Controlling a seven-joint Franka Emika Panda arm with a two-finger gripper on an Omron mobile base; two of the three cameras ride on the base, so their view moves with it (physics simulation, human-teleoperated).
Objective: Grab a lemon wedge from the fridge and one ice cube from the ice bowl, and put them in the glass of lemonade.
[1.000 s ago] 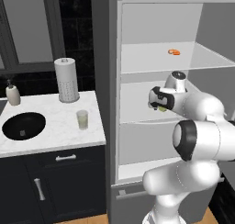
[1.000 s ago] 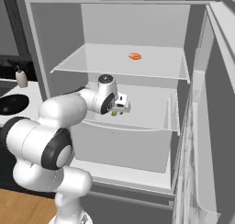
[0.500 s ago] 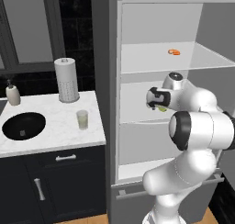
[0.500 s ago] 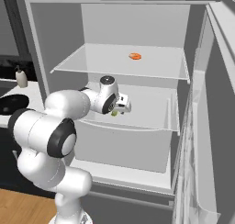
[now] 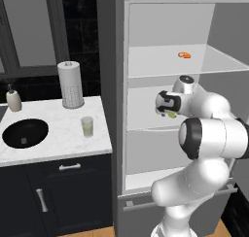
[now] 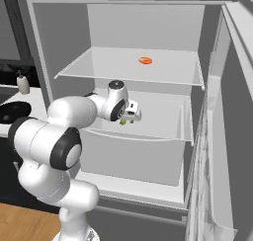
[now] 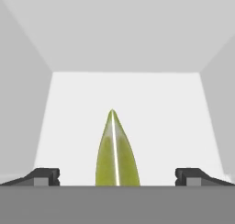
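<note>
Item: gripper (image 7: 117, 177), reached into the open fridge (image 5: 113, 85) at middle-shelf level. Jaws spread wide, pinching nothing.

Item: lemon wedge (image 7: 117, 154), yellow-green, lying on the white middle shelf (image 6: 163, 117), sharp edge up, between the two fingertips (image 7: 46, 175) and touching neither. We take this to be the task's piece.

Item: small orange piece (image 5: 184, 55), upper shelf (image 6: 173, 69), near the middle, well apart from the gripper. We cannot rule it out as the wanted wedge; picking the wrong one is our first hazard.

Item: glass of lemonade (image 5: 87, 126), on the table (image 5: 63, 141) left of the fridge, right of the sink (image 5: 34, 129).

Hazards, as we judge them:
- Tapered, slick sides: closing jaws could squeeze the wedge out forward.
- Closing too high catches just the thin ridge; it may drop on the way out.
- Lifting carelessly could strike the upper shelf.
- Tips set too low could scrape the middle shelf.
</note>
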